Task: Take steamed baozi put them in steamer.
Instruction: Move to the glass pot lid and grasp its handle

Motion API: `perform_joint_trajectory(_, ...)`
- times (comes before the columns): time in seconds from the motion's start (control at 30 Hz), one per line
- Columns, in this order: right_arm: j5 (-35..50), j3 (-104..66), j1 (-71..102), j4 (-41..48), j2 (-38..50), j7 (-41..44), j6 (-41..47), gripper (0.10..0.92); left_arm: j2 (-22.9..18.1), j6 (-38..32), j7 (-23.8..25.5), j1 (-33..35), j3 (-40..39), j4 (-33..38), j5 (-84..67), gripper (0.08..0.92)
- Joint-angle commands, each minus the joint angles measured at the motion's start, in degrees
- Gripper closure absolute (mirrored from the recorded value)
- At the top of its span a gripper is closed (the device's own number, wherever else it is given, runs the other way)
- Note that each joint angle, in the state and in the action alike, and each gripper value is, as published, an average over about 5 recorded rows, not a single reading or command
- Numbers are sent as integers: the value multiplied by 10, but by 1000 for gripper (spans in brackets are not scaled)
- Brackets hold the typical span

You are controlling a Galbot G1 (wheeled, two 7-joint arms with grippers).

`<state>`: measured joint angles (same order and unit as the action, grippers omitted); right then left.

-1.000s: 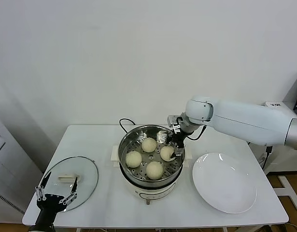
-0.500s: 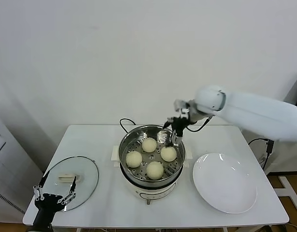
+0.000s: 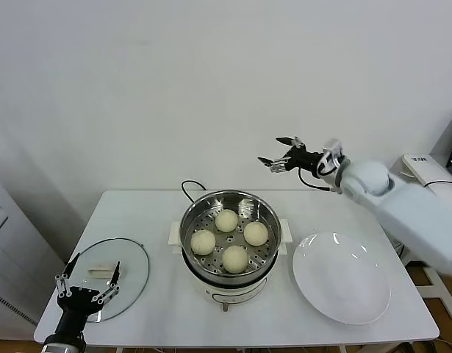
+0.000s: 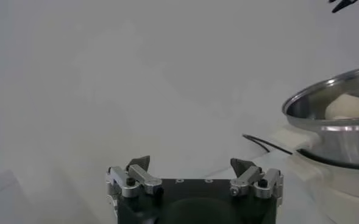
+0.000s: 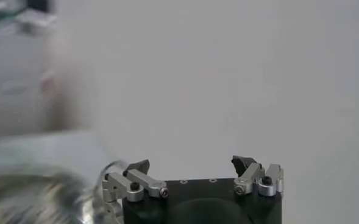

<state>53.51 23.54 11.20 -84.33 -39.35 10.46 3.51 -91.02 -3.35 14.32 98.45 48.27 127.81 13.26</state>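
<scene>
Steel gleams at centre frame, where the steamer (image 3: 231, 237) sits on the white desk (image 3: 152, 309) with all four steamed baozi (image 3: 226, 220) on its perforated tray, none touching another. Up in the upper right, the right tool (image 3: 281, 162) hangs high above the pot's far rim, fingers spread and empty, the white plate (image 3: 342, 277) bare below it. At lower left, the left tool (image 3: 87, 287) sits spread over the near edge of the glass lid (image 3: 112, 276).

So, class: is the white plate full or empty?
Empty. The white plate shows a bare surface; all four baozi sit inside the steamer, and the right tool hangs open above.
</scene>
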Motion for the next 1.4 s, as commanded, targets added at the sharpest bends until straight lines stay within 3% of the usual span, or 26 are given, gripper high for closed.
perform_joint_trajectory(0.03,-105,-633,637,-108,-123,-106,-84,203,5,8,0,-9,-6,-1,10,177)
perform_joint_trajectory(0.53,-232,-762,836,-249,-358,54,-94,203,10,-1,-5,-21,-2,-20,45,177)
perform_joint_trajectory(0.67,-245,-777,851,-270,-379,77,-87,203,13,-31,-8,-23,4,-34,69,177)
perform_joint_trajectory(0.77,-261,-783,853,-271,-391,89,-85,203,19,-91,-16,-30,10,-62,119,177)
perform_joint_trajectory(1.03,-280,-773,849,-295,-409,89,-81,203,76,-277,-100,-64,44,-200,414,177)
perform_joint_trajectory(1.2,-286,-773,850,-295,-414,88,-86,203,102,-300,-159,-79,60,-264,538,177)
perform_joint_trajectory(1.4,-291,-770,851,-278,-413,89,-95,203,103,-311,-222,-98,84,-326,630,177)
